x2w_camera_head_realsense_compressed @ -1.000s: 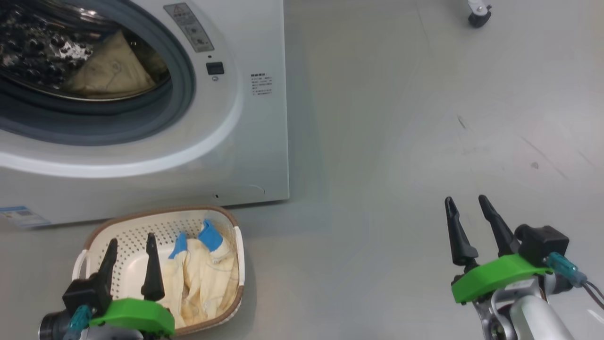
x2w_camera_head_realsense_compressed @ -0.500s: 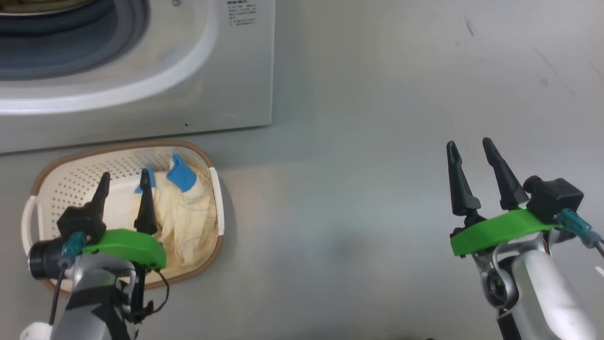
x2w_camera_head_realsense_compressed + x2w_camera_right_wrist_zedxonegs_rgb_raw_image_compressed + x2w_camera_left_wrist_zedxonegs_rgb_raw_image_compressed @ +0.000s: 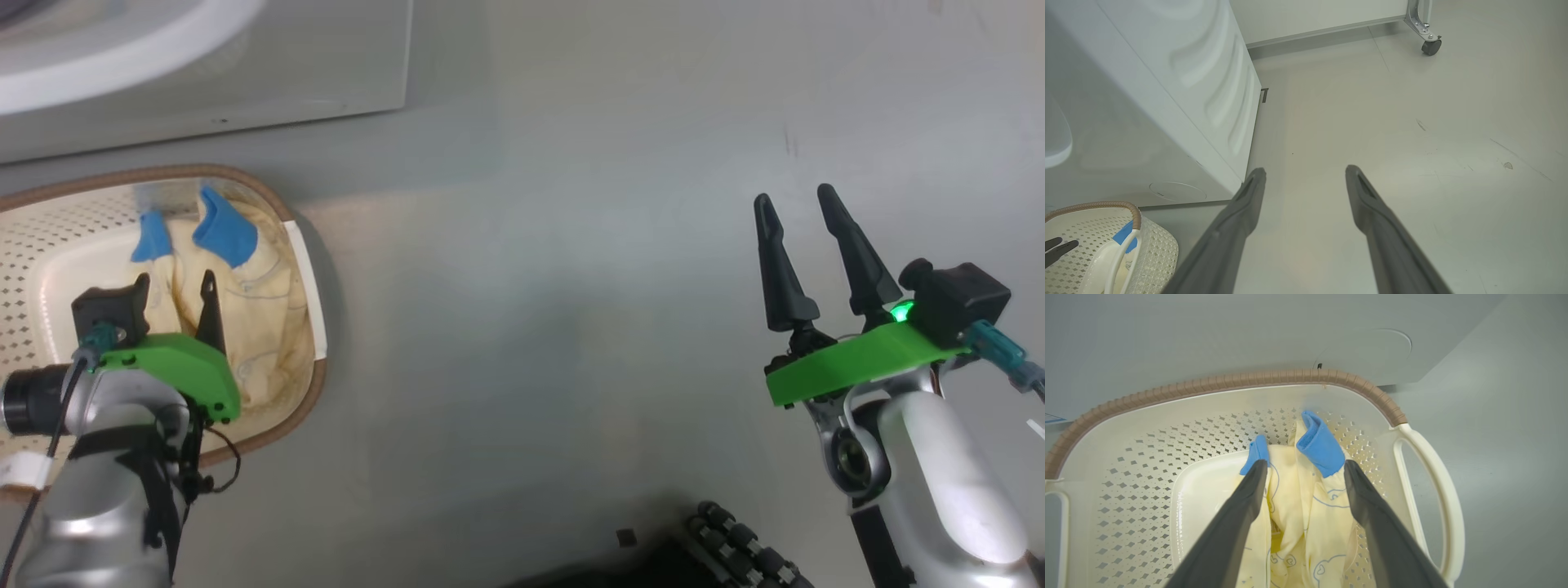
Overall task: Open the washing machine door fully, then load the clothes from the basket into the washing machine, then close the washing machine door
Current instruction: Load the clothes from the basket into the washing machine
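Hovering over the basket (image 3: pixel 1229 381): left gripper (image 3: pixel 1305 463), fingers spread, tips either side of the clothes (image 3: pixel 1306 514) lying inside, nothing clamped. Basket sits on the floor (image 3: pixel 571 286), just in front of the washing machine (image 3: pixel 1208 330). Right gripper (image 3: pixel 793 194) also spread, empty, well apart from the basket.

The basket (image 3: pixel 287 214) stands on the floor (image 3: pixel 531 286), just in front of the washing machine (image 3: pixel 245 65), near the machine's right corner. The clothes (image 3: pixel 1294 506) lie in the basket, heaped towards its right side, with two ends reaching the wall nearest the machine. The left gripper (image 3: pixel 1304 465) hangs over the basket, its fingers (image 3: pixel 1241 522) spread to either side of the heap. The right gripper (image 3: pixel 793 196) is far to the right over bare floor, well apart from the basket. A caster (image 3: pixel 1431 47) stands far behind, right of the machine.
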